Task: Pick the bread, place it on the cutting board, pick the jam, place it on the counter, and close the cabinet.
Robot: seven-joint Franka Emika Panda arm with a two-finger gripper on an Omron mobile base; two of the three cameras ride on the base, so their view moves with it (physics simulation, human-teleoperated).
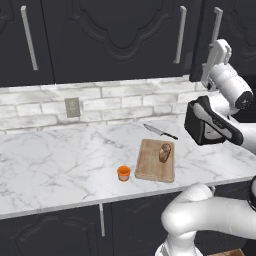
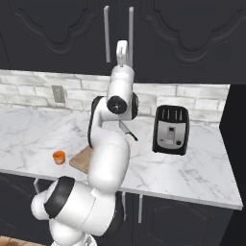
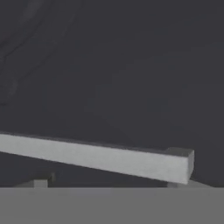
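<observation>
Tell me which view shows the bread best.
The left base view: the bread stands in plain sight on the cutting board, right of the jam. In the right base view the arm hides it. The hand view faces the dark cabinet door.

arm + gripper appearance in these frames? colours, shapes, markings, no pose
The arm is glossy white, built of thick rounded tube segments with dark, near-black bands and round caps at the joints. The hand is a slimmer white block ending in the gripper. No cables, logos or printed markings can be made out. The fingertips are too small to describe.
</observation>
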